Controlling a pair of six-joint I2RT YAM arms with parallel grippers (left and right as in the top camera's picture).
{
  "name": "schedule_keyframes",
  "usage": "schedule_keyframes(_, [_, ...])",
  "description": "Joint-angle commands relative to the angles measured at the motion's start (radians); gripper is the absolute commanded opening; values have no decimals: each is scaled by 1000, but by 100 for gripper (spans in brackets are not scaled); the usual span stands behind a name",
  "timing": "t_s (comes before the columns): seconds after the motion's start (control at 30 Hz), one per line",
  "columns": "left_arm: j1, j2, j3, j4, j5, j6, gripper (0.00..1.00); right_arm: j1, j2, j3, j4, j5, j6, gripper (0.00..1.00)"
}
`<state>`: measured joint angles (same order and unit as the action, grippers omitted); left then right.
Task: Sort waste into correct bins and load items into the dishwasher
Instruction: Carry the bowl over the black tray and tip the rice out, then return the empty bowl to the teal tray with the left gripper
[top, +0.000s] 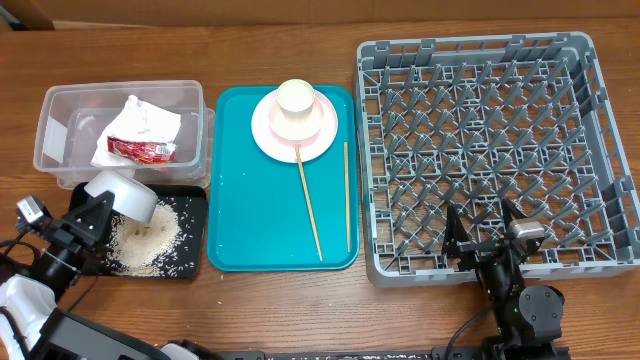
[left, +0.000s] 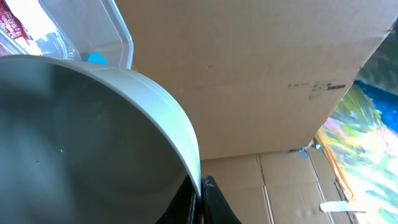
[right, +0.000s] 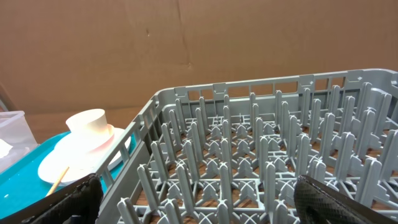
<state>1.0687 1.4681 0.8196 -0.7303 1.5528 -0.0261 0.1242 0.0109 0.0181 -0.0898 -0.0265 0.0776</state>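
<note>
Left gripper (top: 97, 208): near left corner of the table, jaws pressed together on the rim of the grey-green bowl (top: 125, 195); the left wrist view shows the dark fingers (left: 202, 199) pinching that rim.
Grey-green bowl: lifted and tilted above the far left part of the black tray (top: 197, 215); its inside looks bare in the left wrist view.
Right gripper (top: 487, 235): near right, jaws spread wide and holding nothing, over the near edge of the dish rack (top: 470, 140).
Black tray: near left, just left of the teal tray (top: 250, 220).
Rice grains (top: 150, 240): scattered in a loose white heap on the black tray's floor, below and right of the bowl.
Teal tray: middle of the table, between the black tray and the dish rack.
Chopsticks: both lie on the teal tray, apart; one (top: 310, 210) slants from the plate toward the near edge, the other (top: 347, 200) lies straight along the right side.
Pink plate (top: 262, 130): far end of the teal tray.
Pink bowl (top: 300, 128): on the plate.
Cream cup (top: 296, 97): on top of the pink bowl.
Dish rack: right side, grey, pegs upright, nothing loaded.
Clear tub (top: 60, 125): far left, beyond the black tray.
Red wrapper (top: 140, 150): inside the tub, near side.
White napkin (top: 140, 120): inside the tub, touching the wrapper on its far side.
</note>
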Motion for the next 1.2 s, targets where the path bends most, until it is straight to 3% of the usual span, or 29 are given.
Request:
schedule_keyframes(0.0, [3,-23,-1,-2,26,-34,4,-2,-8,-10,8,-1,-3,100])
schedule_keyframes(0.17, [-24,-29,13,-3,-57,-93,4,-2,-8,-10,8,-1,-3,100])
schedule_keyframes(0.33, [-138,-71,33,-2,-169,-175,4,-2,-8,-10,8,-1,-3,100])
schedule_keyframes(0.53, [-402,-160,156,-6,-406,-286,4,-2,-8,-10,8,-1,-3,100])
schedule_keyframes(0.77, [-727,-235,198,-11,-800,-380,4,-2,-8,-10,8,-1,-3,100])
schedule_keyframes(1.17, [-1156,-230,198,-124,-1324,-392,4,-2,-8,-10,8,-1,-3,100])
